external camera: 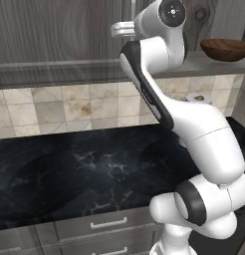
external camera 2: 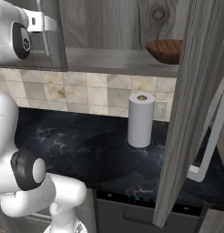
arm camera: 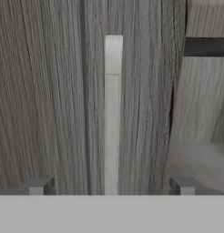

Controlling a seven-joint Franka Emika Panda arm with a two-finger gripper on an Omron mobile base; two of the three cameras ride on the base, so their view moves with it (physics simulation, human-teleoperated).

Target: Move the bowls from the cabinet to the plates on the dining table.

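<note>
Claw: we see our gripper [arm camera: 111,186] spread wide and empty, its two tips standing either side of a pale bar handle [arm camera: 112,113] without touching it.
Handle: it runs straight up the middle of the hand view, fixed to a closed grey door [arm camera: 50,100].
Arm: in the left base view our white arm [external camera: 194,129] rises from the lower right and reaches up to the cabinet [external camera: 55,30]; the hand [external camera: 125,29] is up at cabinet height, against the door front.
Brown bowl: a dark wooden bowl [external camera 2: 166,50] sits on the shelf [external camera 2: 109,61], toward its right end, upright and uncovered; the left base view shows it too [external camera: 225,49].
Open door: in the right base view a second door [external camera 2: 191,104] stands swung out, edge on, crossing in front of the shelf's right end and the bowl's right part; its long handle [external camera 2: 209,136] faces right.
In the way: the closed door under our claw covers the cabinet's left part, so we cannot tell what lies behind it.
Worktop: black, white-veined [external camera: 69,174], with a paper-towel roll [external camera 2: 140,119] standing upright near its back edge, below the shelf.
Wall: beige tiles [external camera: 60,109] between worktop and cabinet.
Drawers: grey fronts with pale pulls [external camera: 108,223] below the worktop's front edge.
</note>
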